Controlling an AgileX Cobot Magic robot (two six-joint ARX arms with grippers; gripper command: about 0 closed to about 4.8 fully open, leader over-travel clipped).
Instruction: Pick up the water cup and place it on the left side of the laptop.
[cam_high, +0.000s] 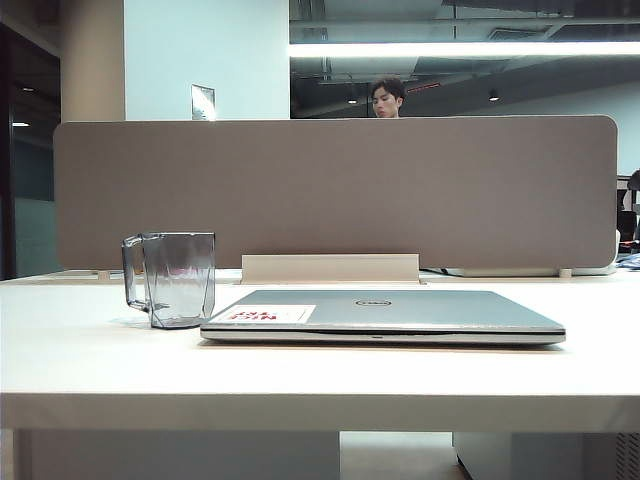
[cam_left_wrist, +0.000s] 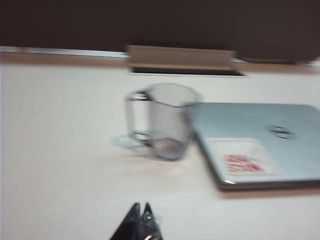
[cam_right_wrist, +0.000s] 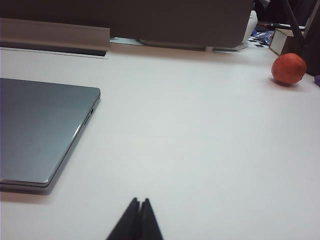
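The water cup (cam_high: 172, 278), a clear grey-tinted mug with a squared handle, stands upright on the white table just left of the closed silver laptop (cam_high: 385, 315). The left wrist view shows the cup (cam_left_wrist: 162, 122) beside the laptop (cam_left_wrist: 260, 142), well ahead of my left gripper (cam_left_wrist: 141, 206), which is shut and empty. My right gripper (cam_right_wrist: 139, 201) is shut with nothing in it, over bare table beside the laptop's other edge (cam_right_wrist: 45, 132). Neither gripper shows in the exterior view.
A brown partition (cam_high: 335, 190) runs along the table's far edge, with a beige cable flap (cam_high: 330, 268) behind the laptop. An orange ball (cam_right_wrist: 288, 68) lies far off near the partition in the right wrist view. A person sits beyond the partition.
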